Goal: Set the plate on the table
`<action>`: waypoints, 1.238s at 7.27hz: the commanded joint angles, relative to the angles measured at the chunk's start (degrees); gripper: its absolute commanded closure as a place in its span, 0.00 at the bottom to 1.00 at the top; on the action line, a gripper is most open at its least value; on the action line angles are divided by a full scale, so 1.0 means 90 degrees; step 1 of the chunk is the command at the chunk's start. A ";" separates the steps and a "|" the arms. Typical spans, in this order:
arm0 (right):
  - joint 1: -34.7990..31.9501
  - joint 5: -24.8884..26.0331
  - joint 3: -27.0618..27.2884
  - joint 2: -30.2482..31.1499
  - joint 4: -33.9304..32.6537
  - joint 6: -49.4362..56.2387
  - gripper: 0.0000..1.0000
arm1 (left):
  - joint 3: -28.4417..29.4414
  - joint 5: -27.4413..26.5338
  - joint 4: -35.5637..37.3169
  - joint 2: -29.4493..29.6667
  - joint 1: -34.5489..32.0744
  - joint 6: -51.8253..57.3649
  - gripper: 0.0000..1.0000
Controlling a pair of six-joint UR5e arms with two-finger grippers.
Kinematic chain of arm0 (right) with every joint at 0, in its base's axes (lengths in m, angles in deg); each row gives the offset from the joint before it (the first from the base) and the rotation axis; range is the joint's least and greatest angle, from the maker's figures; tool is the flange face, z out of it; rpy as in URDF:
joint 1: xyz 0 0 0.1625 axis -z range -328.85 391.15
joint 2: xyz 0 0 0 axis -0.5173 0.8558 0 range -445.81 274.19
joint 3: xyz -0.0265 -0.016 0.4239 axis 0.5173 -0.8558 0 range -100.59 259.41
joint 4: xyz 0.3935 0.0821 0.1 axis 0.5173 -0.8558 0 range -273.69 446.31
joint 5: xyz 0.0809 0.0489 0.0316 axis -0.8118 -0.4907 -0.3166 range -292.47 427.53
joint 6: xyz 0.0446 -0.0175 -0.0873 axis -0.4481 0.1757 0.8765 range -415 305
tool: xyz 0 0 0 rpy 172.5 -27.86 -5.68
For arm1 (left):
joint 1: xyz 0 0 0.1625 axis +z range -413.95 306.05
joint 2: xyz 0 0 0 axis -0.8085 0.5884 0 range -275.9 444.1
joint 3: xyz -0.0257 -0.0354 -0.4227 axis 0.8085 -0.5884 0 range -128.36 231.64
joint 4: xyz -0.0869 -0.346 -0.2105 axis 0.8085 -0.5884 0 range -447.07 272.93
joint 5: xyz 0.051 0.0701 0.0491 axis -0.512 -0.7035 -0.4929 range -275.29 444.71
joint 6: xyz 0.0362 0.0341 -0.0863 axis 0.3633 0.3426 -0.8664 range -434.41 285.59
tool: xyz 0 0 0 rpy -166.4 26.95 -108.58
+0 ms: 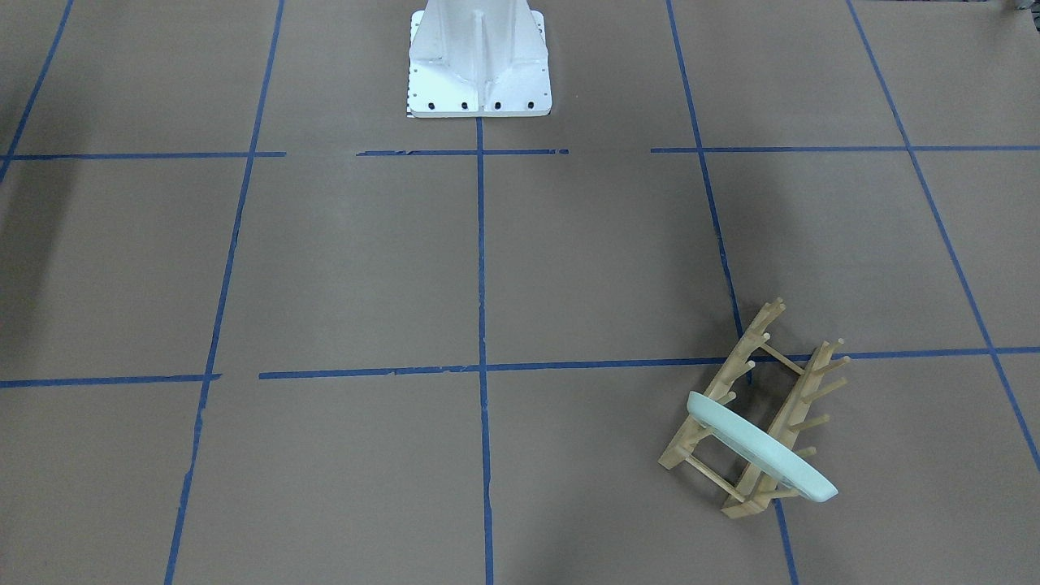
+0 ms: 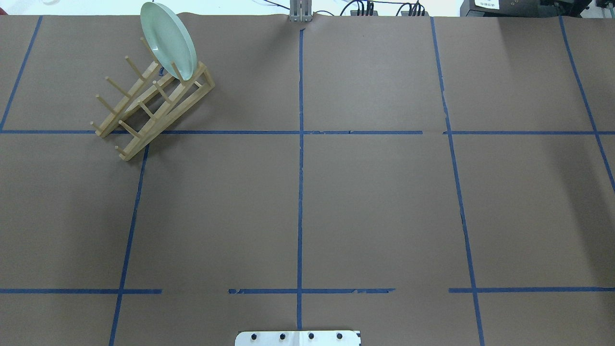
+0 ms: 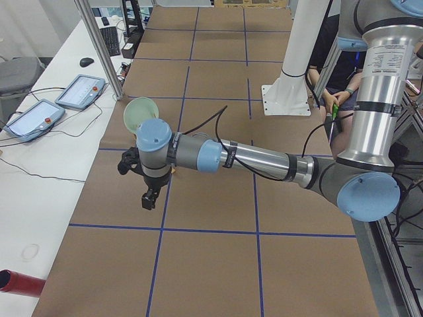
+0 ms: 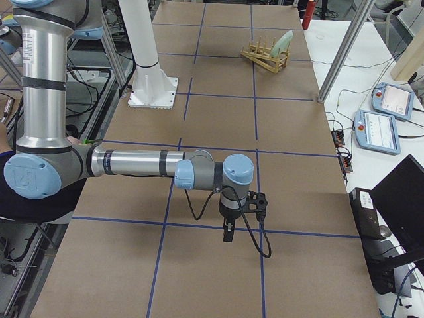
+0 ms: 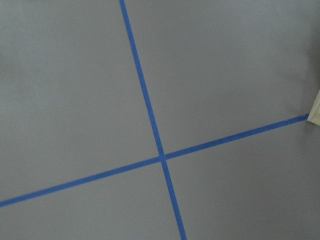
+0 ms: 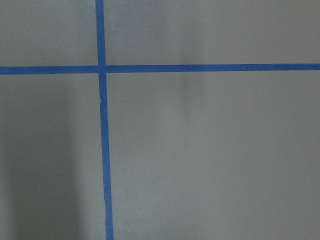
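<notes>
The pale mint-green plate stands on edge in the end slot of the wooden peg rack, at the table's far left corner. It also shows in the front view, the left view and the right view. The brown-paper table has blue tape squares. My left gripper hangs above the table, just short of the rack; I cannot tell if it is open. My right gripper hangs over the table's right end, far from the plate; I cannot tell its state either. The right wrist view shows only paper and tape.
The white robot base stands at the table's near middle edge. A corner of the rack shows at the left wrist view's right edge. A side table beyond the far edge holds tablets and a red cylinder.
</notes>
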 commanded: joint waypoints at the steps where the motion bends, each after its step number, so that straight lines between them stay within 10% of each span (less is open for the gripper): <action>1: -0.0001 0.0000 0.0000 0.0000 0.0000 0.0009 0.00 | -0.0006 0.0021 -0.1147 0.0367 0.0150 -0.1757 0.00; 7: -0.0001 -0.0010 0.0000 0.0000 0.0000 0.0000 0.00 | 0.0597 0.0763 -0.5128 0.0914 0.1086 -0.8692 0.00; 9: -0.0001 0.0000 0.0000 0.0000 0.0000 0.0000 0.00 | 0.0638 -0.0391 -0.6118 0.1079 0.1982 -1.0461 0.00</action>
